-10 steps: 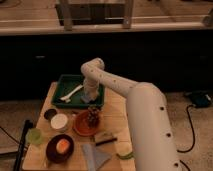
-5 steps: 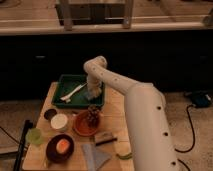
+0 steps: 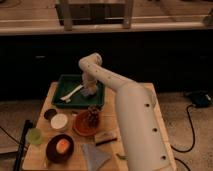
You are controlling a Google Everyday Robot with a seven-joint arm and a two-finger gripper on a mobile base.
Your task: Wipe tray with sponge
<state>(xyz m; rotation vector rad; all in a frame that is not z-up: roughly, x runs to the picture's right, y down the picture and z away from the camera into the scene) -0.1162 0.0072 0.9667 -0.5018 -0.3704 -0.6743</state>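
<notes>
The dark green tray lies at the back left of the wooden table. My gripper reaches down from the white arm into the right part of the tray, at or just above its floor. The sponge does not show apart from the gripper; a pale grey patch at the gripper's tip may be it, but I cannot tell. A white long utensil lies slanted in the tray, just left of the gripper.
In front of the tray stand a round orange plate with a dark lumpy thing, a tan block with a dark edge, a grey-blue cloth, a dark bowl, a white round lid and a green cup.
The gripper has shifted a little inside the tray's right part, first toward the back, then slightly left. The other things have not moved.
</notes>
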